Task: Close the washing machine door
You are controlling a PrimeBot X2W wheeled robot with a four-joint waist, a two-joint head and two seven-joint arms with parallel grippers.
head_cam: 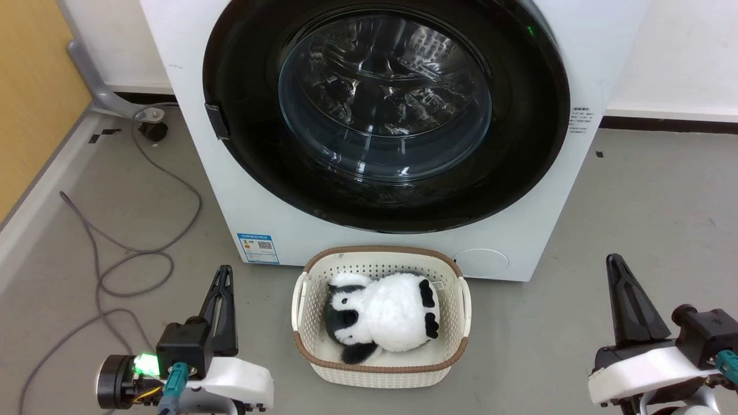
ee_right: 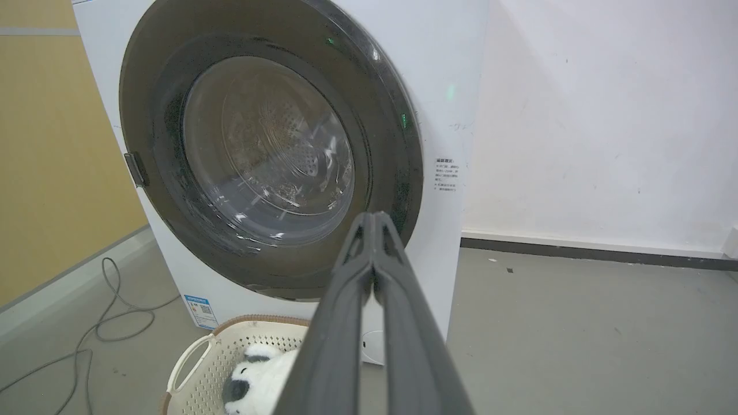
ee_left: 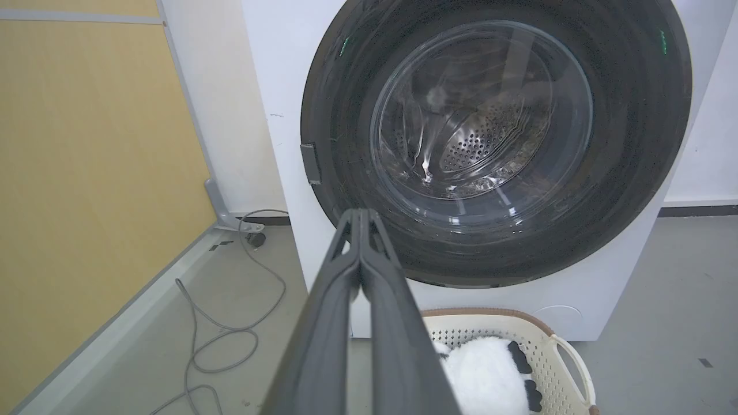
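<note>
- Sitting shut, the washing machine door [head_cam: 385, 98] lies flush against the white washing machine [head_cam: 187, 86].
- Left gripper [head_cam: 223, 271] clenched, empty, beside the basket [head_cam: 380, 251].
- Right gripper [head_cam: 614, 260] clenched too, holding nothing.

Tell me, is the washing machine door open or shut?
Shut. The washing machine door lies flush against the washing machine front, no gap at its rim; the drum is seen through its glass.
</note>
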